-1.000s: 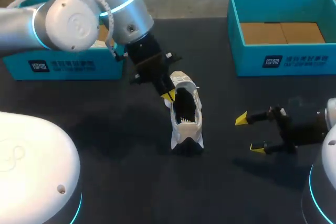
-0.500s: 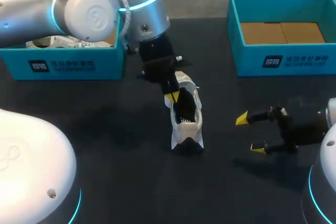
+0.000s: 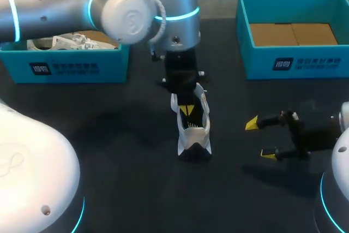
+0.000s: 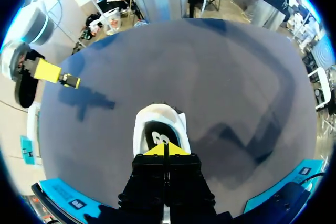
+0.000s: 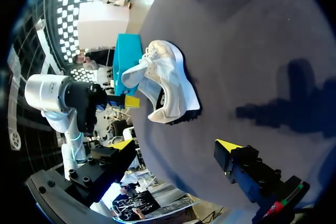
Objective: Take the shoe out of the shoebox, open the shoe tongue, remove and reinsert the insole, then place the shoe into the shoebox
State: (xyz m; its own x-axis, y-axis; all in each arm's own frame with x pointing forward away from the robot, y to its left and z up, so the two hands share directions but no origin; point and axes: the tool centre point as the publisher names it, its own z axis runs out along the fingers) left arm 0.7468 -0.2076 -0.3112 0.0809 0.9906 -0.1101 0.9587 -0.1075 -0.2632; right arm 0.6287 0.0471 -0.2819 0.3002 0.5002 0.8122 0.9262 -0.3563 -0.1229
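Two risks are standing out at this stage. Nearest, the right gripper (image 3: pixel 259 139) is hovering over the desk (image 3: pixel 109 151) with its jaws spread wide, gripping nothing. The white sneaker (image 3: pixel 192 129) is standing upright at mid-desk, well apart from that gripper and braced by nothing on either side. The left gripper (image 3: pixel 187 110) is moving down just above the sneaker's opening with its jaws pressed together; they are pinching no part of the shoe. Risk one: a sideways pull is likely to be tipping or dragging the unbraced sneaker. Risk two: closed jaws may soon be pushing the black insole (image 4: pixel 157 139) down instead of catching it. Farthest, the far-left shoebox (image 3: pixel 65 68) and far-right shoebox (image 3: pixel 327 64) are waiting at the desk's back edge.
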